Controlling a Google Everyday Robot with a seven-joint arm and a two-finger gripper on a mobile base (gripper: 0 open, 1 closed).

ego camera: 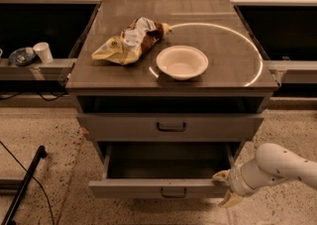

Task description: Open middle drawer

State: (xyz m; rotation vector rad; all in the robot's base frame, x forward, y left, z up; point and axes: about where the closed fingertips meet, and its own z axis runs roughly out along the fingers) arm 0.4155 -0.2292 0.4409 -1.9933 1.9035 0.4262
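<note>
The middle drawer (148, 188) is pulled well out of the grey cabinet, and its empty inside shows behind the flat front. Its small black loop handle (173, 194) is at the centre of the front. My gripper (226, 188) is at the right end of that drawer front. One pale fingertip (220, 175) is above the front's top edge and the other is below it, so the fingers are spread apart. The white arm (277, 167) reaches in from the right. The taller-fronted top drawer (171, 127) is above. The lowest drawer is hidden under the open one.
On the cabinet top (223, 50) are a white bowl (182, 62) and a crumpled chip bag (130, 41). A shelf at the left holds a white cup (43, 51). A black pole (22, 187) lies on the speckled floor at the lower left.
</note>
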